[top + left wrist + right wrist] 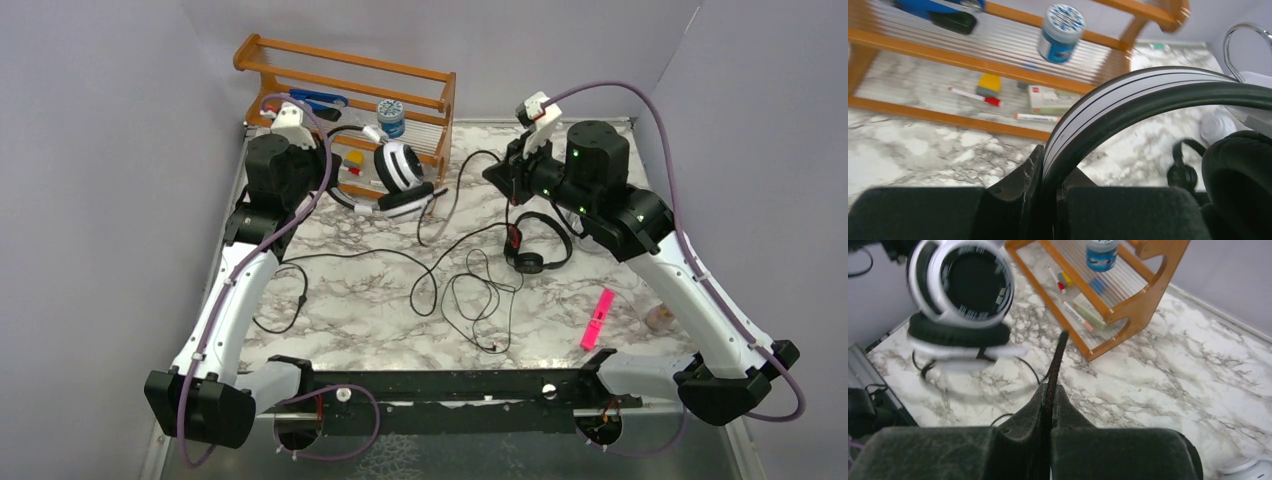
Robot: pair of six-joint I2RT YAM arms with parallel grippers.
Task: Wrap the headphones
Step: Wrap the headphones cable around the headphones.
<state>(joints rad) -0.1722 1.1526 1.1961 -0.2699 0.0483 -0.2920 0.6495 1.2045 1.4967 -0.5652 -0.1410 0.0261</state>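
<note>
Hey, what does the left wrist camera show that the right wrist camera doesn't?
Only the left wrist: the left gripper clamping the white headphones, and small black headphones on the table. Only the right wrist: the right gripper pinching a black cord. Both: the white headphones, the wooden rack and its blue-capped jar.

Top view high, looking down on table [360,320]; wrist views low, close, both facing rack [963,61] (shared).
</note>
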